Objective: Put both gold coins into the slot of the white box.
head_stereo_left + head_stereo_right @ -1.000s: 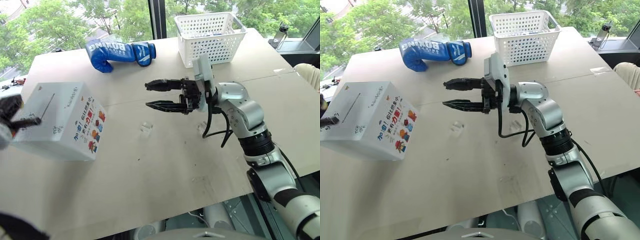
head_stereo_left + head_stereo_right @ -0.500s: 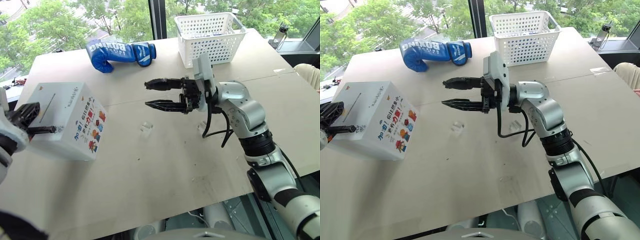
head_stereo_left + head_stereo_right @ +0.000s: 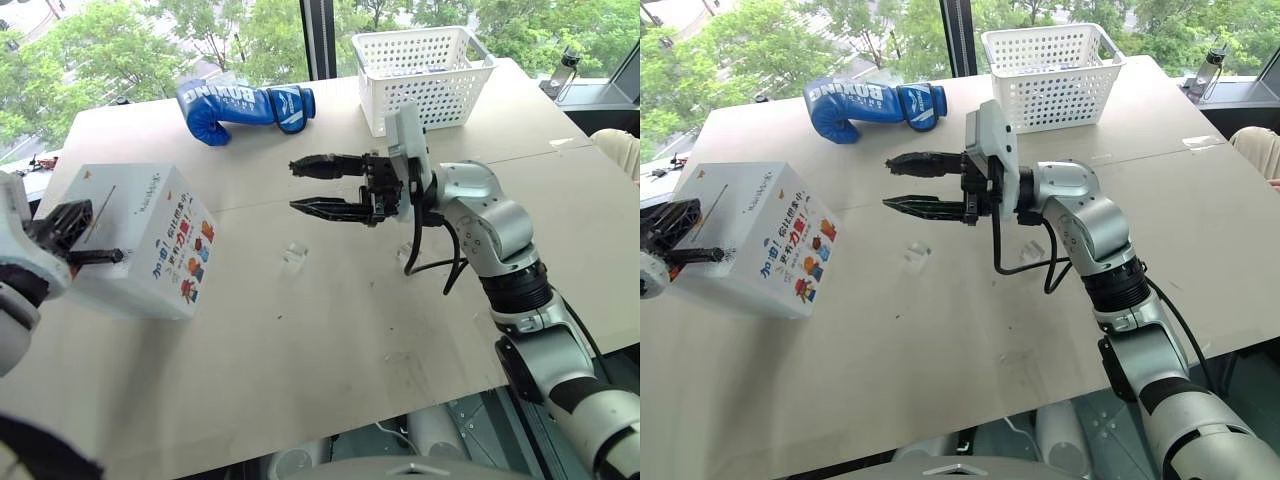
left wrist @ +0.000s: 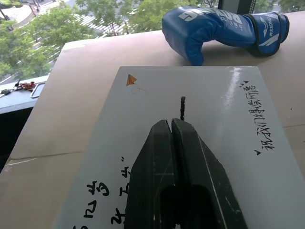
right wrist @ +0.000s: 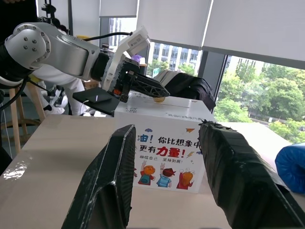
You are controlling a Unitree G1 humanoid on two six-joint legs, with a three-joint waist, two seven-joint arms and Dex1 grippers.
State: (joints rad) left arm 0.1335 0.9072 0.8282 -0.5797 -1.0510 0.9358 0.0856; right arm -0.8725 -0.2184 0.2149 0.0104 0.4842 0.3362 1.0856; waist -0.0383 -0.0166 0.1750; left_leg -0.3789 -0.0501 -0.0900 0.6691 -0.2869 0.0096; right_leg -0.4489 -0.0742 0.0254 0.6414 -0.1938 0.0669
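The left end effector (image 5: 159,93) pinches a gold coin (image 5: 158,99) over the glossy white box (image 3: 150,222) (slot (image 4: 182,106) partly hidden), while the right end effector (image 3: 300,187) gapes empty.

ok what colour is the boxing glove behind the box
Blue with white lettering, dark cuff; the boxing glove shows best in the left wrist view.

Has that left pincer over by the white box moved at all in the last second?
Yes. The left pincer has crept further in over the white box, toward its slot.
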